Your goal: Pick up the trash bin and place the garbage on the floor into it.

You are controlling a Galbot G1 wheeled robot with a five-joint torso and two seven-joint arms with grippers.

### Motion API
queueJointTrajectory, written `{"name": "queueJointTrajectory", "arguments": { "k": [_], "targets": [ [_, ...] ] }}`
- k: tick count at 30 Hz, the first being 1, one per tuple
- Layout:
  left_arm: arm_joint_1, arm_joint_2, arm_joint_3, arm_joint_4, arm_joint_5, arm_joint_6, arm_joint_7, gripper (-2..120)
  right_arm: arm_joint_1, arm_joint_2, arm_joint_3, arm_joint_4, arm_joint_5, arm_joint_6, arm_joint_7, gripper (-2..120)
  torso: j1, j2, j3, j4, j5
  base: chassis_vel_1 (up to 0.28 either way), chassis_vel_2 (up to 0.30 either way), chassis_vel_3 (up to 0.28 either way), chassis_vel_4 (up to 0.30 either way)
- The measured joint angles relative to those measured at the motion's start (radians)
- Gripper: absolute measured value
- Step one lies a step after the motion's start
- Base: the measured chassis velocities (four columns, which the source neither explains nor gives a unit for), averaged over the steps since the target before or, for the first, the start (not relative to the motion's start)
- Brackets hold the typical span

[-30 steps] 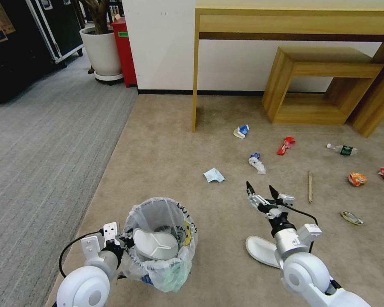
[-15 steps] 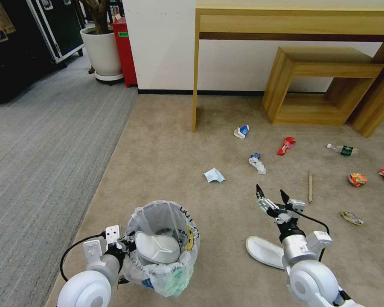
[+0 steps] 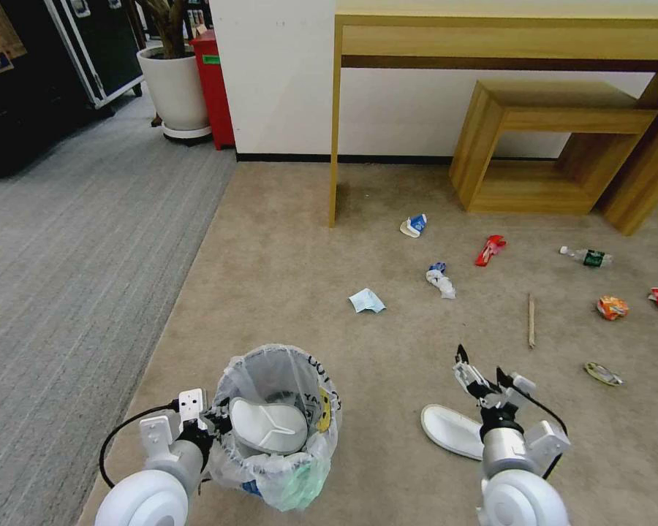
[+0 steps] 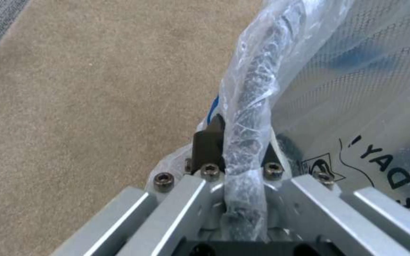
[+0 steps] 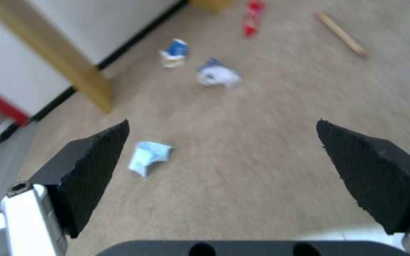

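Observation:
The trash bin [image 3: 273,349], lined with a crinkly whitish bag, hangs low at the front left with a white slipper [image 3: 267,425] inside it. My left gripper [image 3: 216,422] is shut on its bagged rim [image 4: 248,135]. My right gripper [image 3: 482,370] is open, its black fingertips [image 5: 93,160] spread wide well above a second white slipper [image 3: 449,431] on the beige floor [image 3: 285,277]. Garbage lies beyond: a pale blue mask [image 3: 366,300], a blue-white wrapper [image 3: 440,280], a carton [image 3: 414,225], a red wrapper [image 3: 490,249], a bottle [image 3: 587,256], a wooden stick [image 3: 531,320] and an orange wrapper [image 3: 612,307].
A wooden desk leg [image 3: 334,131] and a low wooden bench [image 3: 541,146] stand against the white wall behind the litter. Grey ribbed carpet [image 3: 73,256] runs along the left, with a white planter [image 3: 174,88] and a red box [image 3: 213,80] at its far end.
My right arm has drawn back toward me and its open gripper now sits over the slipper on the floor. The bin and left gripper have barely moved.

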Motion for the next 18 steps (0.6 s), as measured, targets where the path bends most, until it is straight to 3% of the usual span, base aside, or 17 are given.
{"name": "queueJointTrajectory", "arguments": {
  "k": [18],
  "targets": [
    [-0.015,0.004,0.003,0.029,-0.008,-0.013,0.001,0,0.104,0.141,0.064,-0.248,0.105,0.036,0.088,96,0.0,0.0,0.0,0.0,0.0001,0.0,0.0,0.0,0.0]
  ]
}}
